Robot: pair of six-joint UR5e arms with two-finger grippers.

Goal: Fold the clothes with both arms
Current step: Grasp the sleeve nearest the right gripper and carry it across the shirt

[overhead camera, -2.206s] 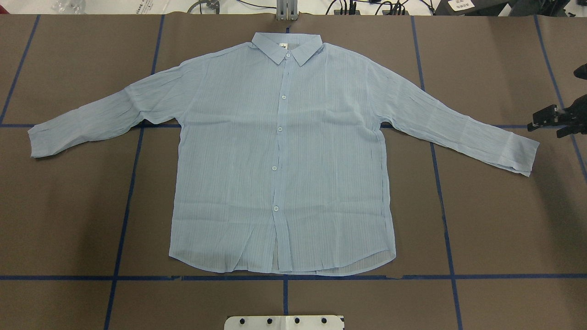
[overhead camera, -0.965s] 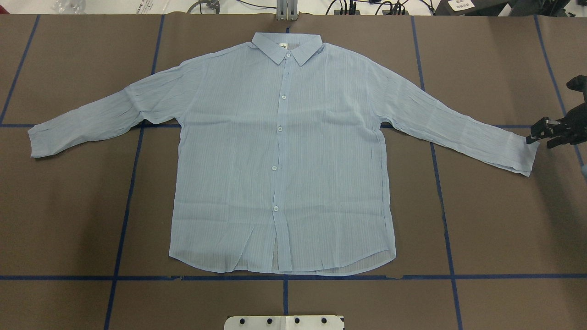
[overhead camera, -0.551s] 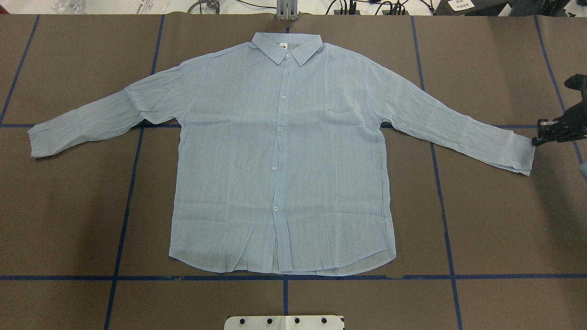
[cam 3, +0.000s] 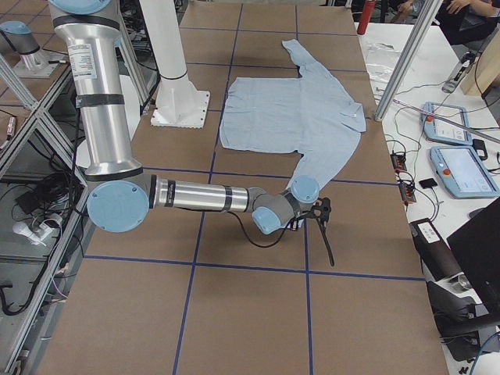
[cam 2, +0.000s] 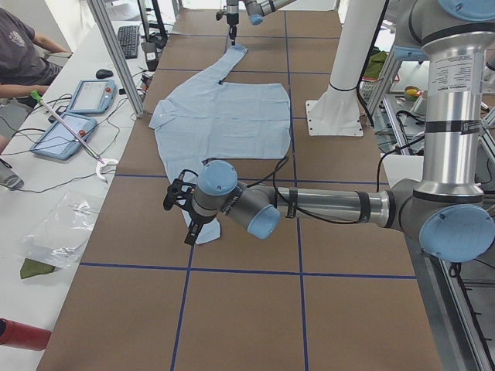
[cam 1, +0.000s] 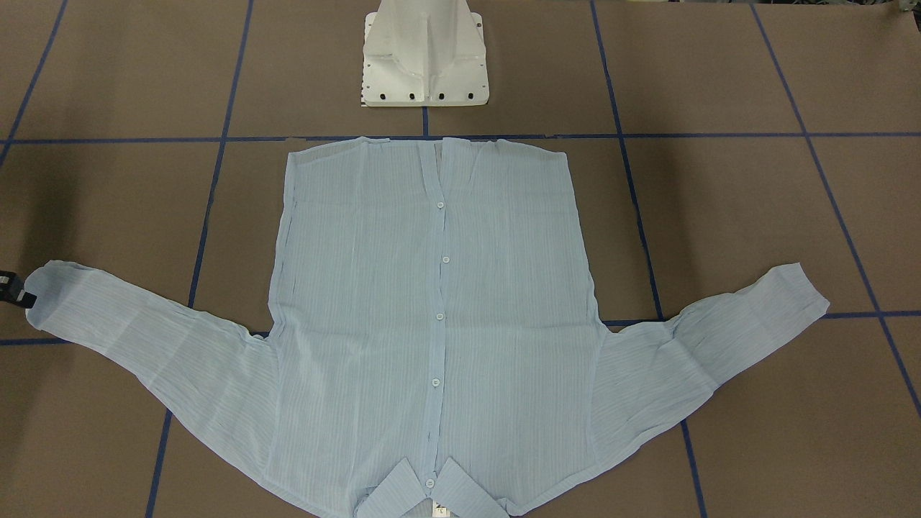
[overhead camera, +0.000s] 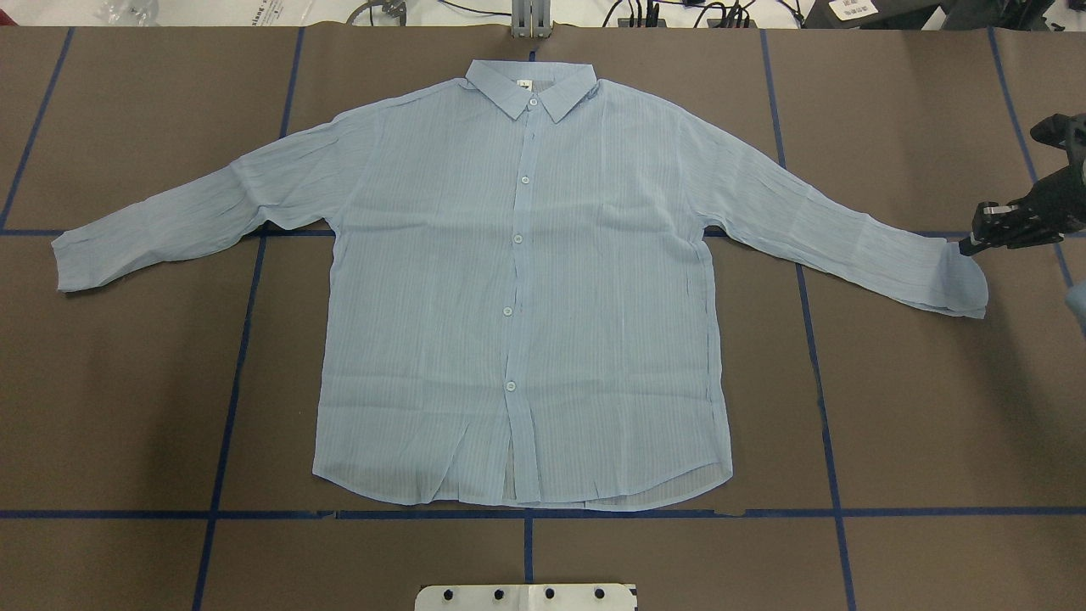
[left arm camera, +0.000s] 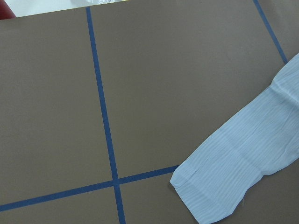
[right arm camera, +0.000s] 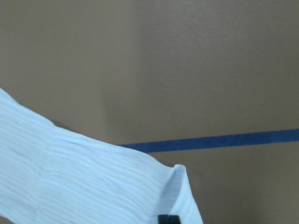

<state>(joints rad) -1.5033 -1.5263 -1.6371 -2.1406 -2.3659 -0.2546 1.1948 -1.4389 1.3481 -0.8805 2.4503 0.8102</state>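
The pale blue striped shirt lies flat and buttoned on the brown table, collar at the far edge and both sleeves spread out. My right gripper is shut on the far corner of the right sleeve's cuff, which curls up off the table. The same gripper shows at the left edge of the front view. In the right wrist view the cloth rises to a black fingertip. My left gripper hovers by the left sleeve's cuff; it is open.
The white pedestal base stands at the near edge behind the shirt's hem. Blue tape lines cross the table. An operator and tablets are at a side bench beyond the collar end.
My right gripper came in from the right edge to the right cuff and shut on its corner. The cuff's corner has lifted and curled inward. The rest of the shirt has not moved.
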